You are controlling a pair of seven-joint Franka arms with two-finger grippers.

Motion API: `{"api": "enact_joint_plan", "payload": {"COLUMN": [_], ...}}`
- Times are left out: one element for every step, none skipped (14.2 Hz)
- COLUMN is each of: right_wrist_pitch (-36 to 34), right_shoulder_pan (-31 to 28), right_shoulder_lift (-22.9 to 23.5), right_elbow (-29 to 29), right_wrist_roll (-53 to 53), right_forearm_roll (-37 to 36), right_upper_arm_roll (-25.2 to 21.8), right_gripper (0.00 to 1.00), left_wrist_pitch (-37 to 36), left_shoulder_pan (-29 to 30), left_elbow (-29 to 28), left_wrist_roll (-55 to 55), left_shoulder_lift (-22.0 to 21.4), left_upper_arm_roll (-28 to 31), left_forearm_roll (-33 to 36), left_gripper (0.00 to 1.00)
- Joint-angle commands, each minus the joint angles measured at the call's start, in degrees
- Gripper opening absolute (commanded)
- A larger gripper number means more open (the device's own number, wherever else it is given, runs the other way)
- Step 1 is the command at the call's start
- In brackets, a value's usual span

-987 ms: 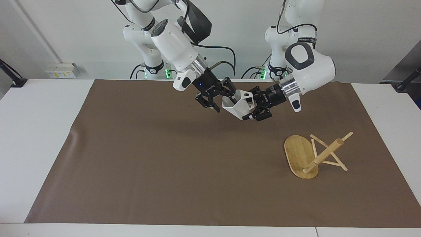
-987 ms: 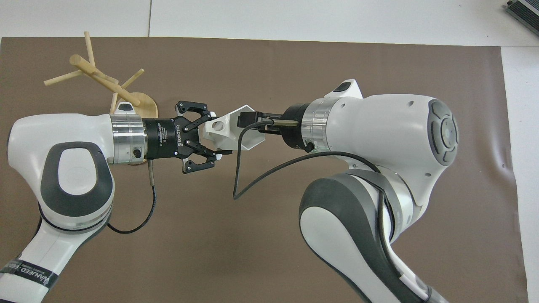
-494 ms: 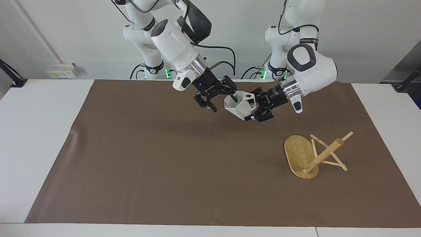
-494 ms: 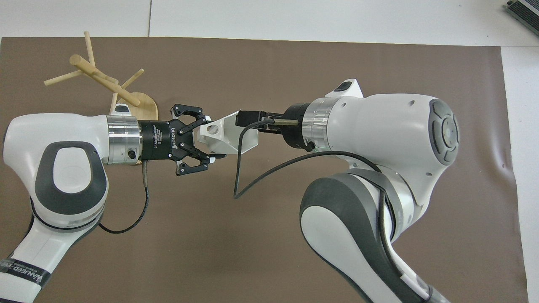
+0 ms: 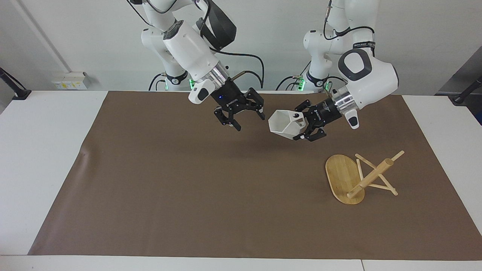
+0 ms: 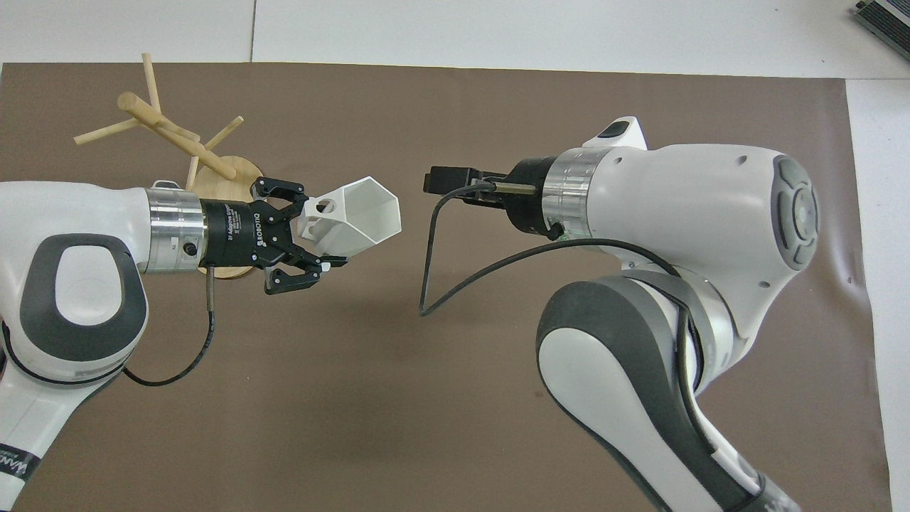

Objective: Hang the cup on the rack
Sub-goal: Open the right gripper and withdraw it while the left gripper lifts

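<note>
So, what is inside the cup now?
Nothing shows inside the cup: its open mouth shows bare white walls. The left gripper holds it by the handle side. Its deepest bottom is not visible.

The small matte faceted cup [image 5: 283, 122] is plain white. The bamboo mug rack [image 5: 357, 177] is pale honey-yellow (faint grain on its oval base). Both grippers, left [image 5: 307, 126] and right [image 5: 241, 111], are black. The flat table mat [image 5: 188, 180] is brown.
</note>
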Motion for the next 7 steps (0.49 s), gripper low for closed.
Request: {"api": "enact_joint_plan", "payload": {"right_wrist_pitch": [1.0, 0.9, 1.0, 0.8, 0.7, 0.6, 0.5], "right_shoulder_pan": [-0.3, -0.3, -0.4, -0.4, -0.4, -0.4, -0.5], "right_shoulder_lift": [-0.9, -1.0, -1.0, -1.4, -1.7, -1.7, -1.7], "right_elbow": [-0.3, -0.4, -0.4, -1.1, -1.4, -1.5, -1.5], "right_wrist_roll": [-4.2, -4.7, -4.6, -4.7, -4.9, -4.9, -4.9], "right_forearm_roll": [-1.6, -1.8, -1.8, -1.9, -2.5, -3.5, -4.2], "right_upper_arm_roll": [-3.3, -4.5, -6.0, -8.1, -9.9, -11.5, -13.0], "right_gripper": [1.0, 1.0, 1.0, 1.0, 1.0, 1.0, 1.0], "left_wrist_pitch": [2.6, 5.3, 7.0, 9.0, 11.0, 13.4, 15.8], "left_shoulder_pan": [1.0, 1.0, 1.0, 1.1, 1.1, 1.1, 1.1], "left_elbow": [-0.6, -0.9, -1.1, -1.7, -2.7, -2.9, -3.8], "left_wrist_roll": [-11.1, -14.1, -17.0, -19.4, -20.5, -22.0, -23.7], "left_shoulder_lift": [-1.3, -1.2, -1.1, -1.1, -1.1, -1.0, -1.0], "left_upper_arm_roll": [-0.3, -0.3, -0.3, -0.2, -0.2, -0.2, -0.2], "left_forearm_roll": [5.0, 5.1, 5.1, 5.1, 5.1, 5.1, 5.1], "left_gripper": [0.0, 0.0, 0.0, 0.0, 0.0, 0.0, 0.0]}}
